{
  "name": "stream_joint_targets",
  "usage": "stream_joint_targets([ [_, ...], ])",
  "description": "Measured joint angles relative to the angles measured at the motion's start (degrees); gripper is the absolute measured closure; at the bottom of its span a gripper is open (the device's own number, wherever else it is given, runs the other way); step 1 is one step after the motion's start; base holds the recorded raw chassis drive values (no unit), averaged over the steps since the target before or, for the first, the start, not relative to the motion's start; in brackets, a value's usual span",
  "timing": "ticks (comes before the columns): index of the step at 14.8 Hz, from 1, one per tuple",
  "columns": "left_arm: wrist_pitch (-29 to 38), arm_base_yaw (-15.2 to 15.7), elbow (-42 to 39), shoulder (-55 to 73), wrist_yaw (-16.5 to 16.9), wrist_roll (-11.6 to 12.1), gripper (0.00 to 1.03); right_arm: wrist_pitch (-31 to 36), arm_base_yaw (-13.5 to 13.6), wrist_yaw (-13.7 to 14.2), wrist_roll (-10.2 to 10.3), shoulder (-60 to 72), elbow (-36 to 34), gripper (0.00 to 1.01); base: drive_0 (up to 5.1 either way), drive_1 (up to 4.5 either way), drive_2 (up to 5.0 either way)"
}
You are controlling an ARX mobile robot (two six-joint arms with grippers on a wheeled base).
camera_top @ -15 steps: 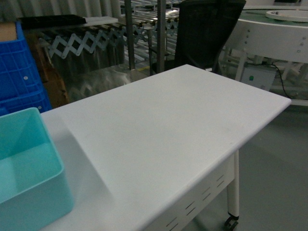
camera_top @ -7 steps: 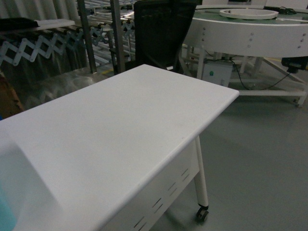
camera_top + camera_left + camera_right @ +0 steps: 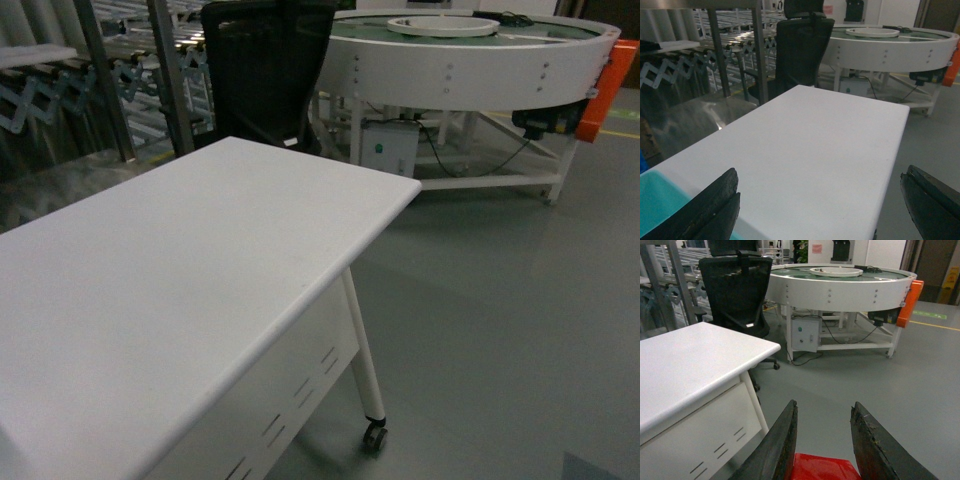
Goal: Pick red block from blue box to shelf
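Red glossy plastic is seen between the two dark fingers of the right gripper [image 3: 822,440]: the red block [image 3: 822,467] is held there, its flat top face showing at the bottom edge of the right wrist view, with the fingers set narrow against its two sides. No stud can be made out from this angle. The block is judged to be light, rigid and not fragile, but its smooth faces are likely slippery, so the hold is best kept on opposite flat sides rather than on corners. The block is carried over grey floor, just off the corner of the white table [image 3: 695,365].

The left gripper [image 3: 820,210] is spread wide with nothing between its fingers, above the table, and a turquoise corner of the blue box [image 3: 660,200] is seen at its lower left. Beyond the table, steel posts of the shelf [image 3: 759,50] stand beside a black chair [image 3: 737,290].
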Motion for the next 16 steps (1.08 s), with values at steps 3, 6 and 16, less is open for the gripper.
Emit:
stream_joint_targets([
  [3, 0.00, 0.00, 0.00, 0.00, 0.00, 0.00, 0.05, 0.00, 0.00, 0.00, -0.02, 0.00, 0.00, 0.74, -1.8, -1.75, -1.8],
  [6, 0.00, 0.00, 0.00, 0.00, 0.00, 0.00, 0.05, 0.00, 0.00, 0.00, -0.02, 0.00, 0.00, 0.74, -1.6, -1.62, -1.6],
  [16, 0.00, 0.00, 0.00, 0.00, 0.00, 0.00, 0.05, 0.00, 0.00, 0.00, -0.02, 0.00, 0.00, 0.74, -1.6, -1.61, -1.6],
])
